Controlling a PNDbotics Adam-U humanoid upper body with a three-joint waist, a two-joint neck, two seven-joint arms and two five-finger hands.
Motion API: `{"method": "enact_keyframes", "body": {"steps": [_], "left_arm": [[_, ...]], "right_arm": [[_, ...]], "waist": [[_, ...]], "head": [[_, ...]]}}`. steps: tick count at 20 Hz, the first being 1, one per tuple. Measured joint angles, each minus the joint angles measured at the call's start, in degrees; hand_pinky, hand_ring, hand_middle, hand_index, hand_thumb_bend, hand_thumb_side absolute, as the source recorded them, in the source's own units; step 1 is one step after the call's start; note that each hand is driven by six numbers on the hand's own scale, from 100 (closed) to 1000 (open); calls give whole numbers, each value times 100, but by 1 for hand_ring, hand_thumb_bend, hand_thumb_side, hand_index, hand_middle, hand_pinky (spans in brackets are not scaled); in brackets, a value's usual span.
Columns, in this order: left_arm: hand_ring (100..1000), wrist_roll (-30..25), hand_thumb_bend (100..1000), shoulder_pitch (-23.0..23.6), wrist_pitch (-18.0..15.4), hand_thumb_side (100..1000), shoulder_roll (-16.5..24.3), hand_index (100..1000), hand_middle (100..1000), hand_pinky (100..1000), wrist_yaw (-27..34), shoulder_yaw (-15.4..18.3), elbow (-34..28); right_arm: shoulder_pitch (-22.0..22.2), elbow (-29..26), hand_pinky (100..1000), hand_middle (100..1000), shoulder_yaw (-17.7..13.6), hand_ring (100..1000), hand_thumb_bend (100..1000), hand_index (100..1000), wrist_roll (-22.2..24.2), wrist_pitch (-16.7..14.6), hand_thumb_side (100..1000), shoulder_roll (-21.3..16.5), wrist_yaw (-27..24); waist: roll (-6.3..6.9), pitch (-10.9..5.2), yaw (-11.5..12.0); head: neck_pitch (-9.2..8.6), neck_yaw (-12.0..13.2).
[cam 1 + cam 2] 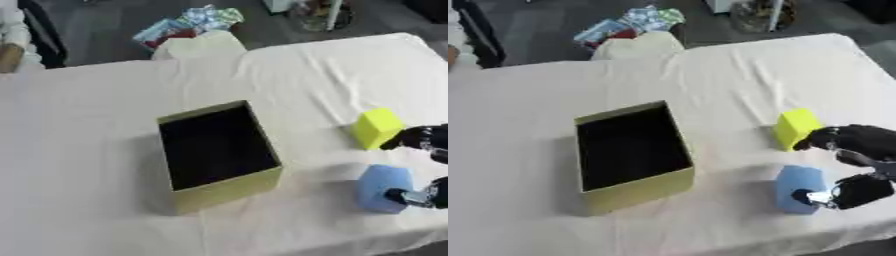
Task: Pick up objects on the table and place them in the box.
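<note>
White-clothed tabletop [87, 125] carrying an open olive box [677, 184]. Right of the box, a yellow block [795, 128] and blue block [798, 186]. Right hand [859, 150] spread between both blocks, grasping neither.

floor [105, 30]: dark grey | table [87, 150]: white creased cloth | beyond far edge: colourful packets [188, 25] on floor
</note>
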Motion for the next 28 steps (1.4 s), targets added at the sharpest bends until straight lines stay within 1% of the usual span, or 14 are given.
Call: {"method": "enact_keyframes", "body": {"steps": [4,7,15,22,25,28], "left_arm": [[693,-13,348,-24,-15,962,-24,920,758,721,2,-1,0],[693,-22,345,-45,-24,963,-47,920,758,721,2,-2,0],[693,-60,337,-48,-55,968,-50,916,758,720,7,-6,0],[692,-108,333,-56,-73,970,-52,913,767,720,31,-38,0],[691,-126,331,-61,-79,971,-53,912,766,720,43,-39,0],[690,-143,327,-64,-88,973,-83,910,765,719,52,-41,0]], "right_arm": [[-39,61,841,816,0,870,510,916,30,-51,812,0,42],[-73,102,841,807,0,873,508,917,53,-93,808,1,83],[-123,237,835,799,73,867,491,917,224,-224,796,6,135],[-208,445,812,733,222,824,463,907,429,-311,774,49,178],[-275,533,796,675,276,792,442,897,452,-317,755,60,201],[-317,620,775,598,318,753,413,872,428,-307,699,115,228]], "waist": [[40,58,-8],[57,83,-9],[72,94,1],[72,94,53],[73,94,74],[76,94,76]], "head": [[0,151],[0,236],[0,237],[0,237],[0,233],[0,232]]}}
